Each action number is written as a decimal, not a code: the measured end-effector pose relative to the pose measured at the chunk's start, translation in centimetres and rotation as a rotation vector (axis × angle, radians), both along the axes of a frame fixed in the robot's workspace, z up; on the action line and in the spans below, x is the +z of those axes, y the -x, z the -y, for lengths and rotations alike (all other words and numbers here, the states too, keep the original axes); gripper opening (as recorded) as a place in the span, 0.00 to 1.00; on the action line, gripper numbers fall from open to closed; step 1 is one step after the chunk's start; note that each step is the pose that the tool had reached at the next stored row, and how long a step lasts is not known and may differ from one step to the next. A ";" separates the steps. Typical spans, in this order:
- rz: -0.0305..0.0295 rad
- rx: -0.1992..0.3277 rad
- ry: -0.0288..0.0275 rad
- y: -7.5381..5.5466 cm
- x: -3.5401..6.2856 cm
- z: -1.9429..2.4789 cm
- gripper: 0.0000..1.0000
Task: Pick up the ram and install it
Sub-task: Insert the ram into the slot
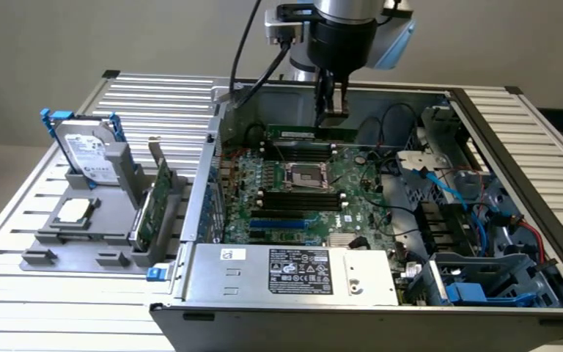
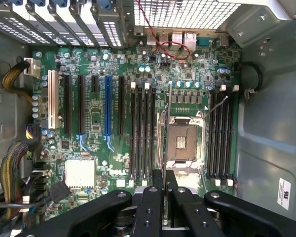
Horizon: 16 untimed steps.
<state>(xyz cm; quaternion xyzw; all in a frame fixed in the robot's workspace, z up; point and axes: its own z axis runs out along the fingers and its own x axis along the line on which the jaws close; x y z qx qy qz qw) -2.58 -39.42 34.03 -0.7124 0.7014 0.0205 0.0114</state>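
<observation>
Hand [image 1: 333, 111] pinching ram [image 1: 296, 133] over open case [image 1: 360, 324] on slatted table [image 1: 155, 103], pale wall [image 1: 86, 37] behind.

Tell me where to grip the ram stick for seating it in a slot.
Probably best: pinch its flat faces at the upper long edge, near mid-length, coming from straight above. The ram is a thin board standing on edge; the gripper holds it that way, leaving the lower edge free.
</observation>
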 end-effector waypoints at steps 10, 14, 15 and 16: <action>-0.0101 0.031 0.0079 0.0 -0.76 0.86 0.14; -0.0101 0.031 0.0138 0.1 -1.29 0.96 0.14; -0.0102 0.031 0.0161 0.1 -1.40 0.99 0.14; -0.0102 0.031 0.0177 0.1 -1.54 1.00 0.14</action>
